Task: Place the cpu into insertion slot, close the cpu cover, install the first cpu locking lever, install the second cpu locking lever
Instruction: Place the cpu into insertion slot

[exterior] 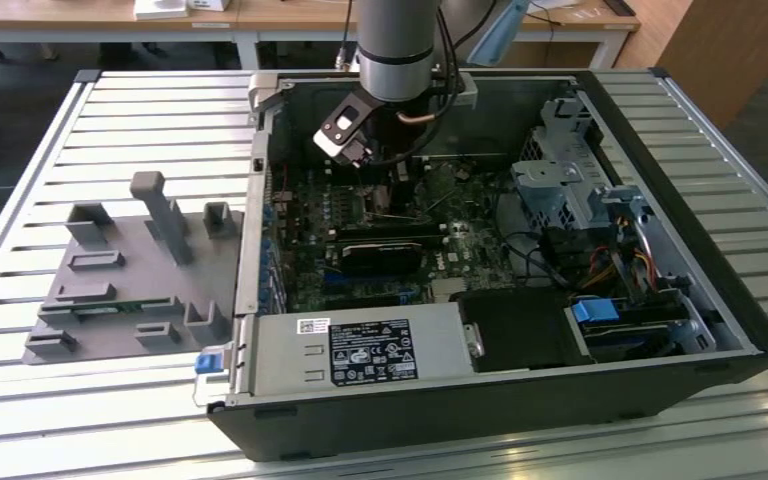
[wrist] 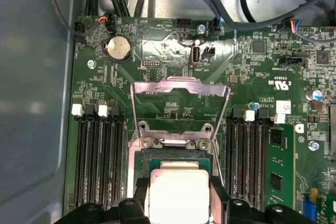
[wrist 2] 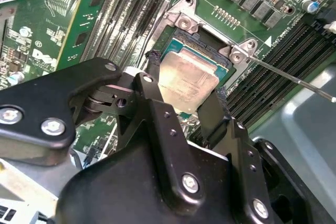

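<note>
Pincer clasping cpu over insertion slot, cpu cover seemingly raised

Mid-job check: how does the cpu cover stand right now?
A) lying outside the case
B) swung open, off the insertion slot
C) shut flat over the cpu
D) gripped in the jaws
B: in the first wrist view the cpu cover is hinged back from the insertion slot, leaving the cpu between the jaws uncovered.

The cpu ran off the first wrist view's edge, fingers of the gripper covering its sides; its seating in the insertion slot was unclear.
</note>
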Tool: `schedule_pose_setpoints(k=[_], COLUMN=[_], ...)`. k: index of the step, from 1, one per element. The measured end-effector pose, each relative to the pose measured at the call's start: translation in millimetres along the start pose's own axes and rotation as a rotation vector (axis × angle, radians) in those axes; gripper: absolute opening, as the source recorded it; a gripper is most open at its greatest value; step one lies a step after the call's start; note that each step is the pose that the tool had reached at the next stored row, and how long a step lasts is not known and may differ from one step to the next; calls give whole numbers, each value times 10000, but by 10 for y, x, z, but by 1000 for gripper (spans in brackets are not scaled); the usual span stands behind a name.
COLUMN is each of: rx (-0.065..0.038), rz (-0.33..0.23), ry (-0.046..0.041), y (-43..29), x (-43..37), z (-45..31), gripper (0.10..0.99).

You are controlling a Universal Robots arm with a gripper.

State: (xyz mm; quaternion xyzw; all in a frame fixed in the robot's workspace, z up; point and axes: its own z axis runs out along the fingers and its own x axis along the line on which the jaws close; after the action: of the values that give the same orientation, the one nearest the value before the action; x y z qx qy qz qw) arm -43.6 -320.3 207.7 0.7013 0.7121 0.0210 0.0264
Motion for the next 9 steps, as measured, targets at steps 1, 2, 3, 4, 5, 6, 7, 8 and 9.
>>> schedule_pose_setpoints(k=[1,2,3,4,5,6,7,8,9], rx=[0,0,2,1,0,0,1,1,0], rz=[-1,-1,1,2,3,3,3,3,3], ry=[0,1,-2,-1,0,0,-1,-1,0], y=[0,0,-1,-1,-1,-2,-2,-3,-3], x=[1,1,0,0,1,1,2,3,4], z=[9,14,15,17,23,29,36,42,47], gripper=[537,537,537,537,537,537,537,537,537])
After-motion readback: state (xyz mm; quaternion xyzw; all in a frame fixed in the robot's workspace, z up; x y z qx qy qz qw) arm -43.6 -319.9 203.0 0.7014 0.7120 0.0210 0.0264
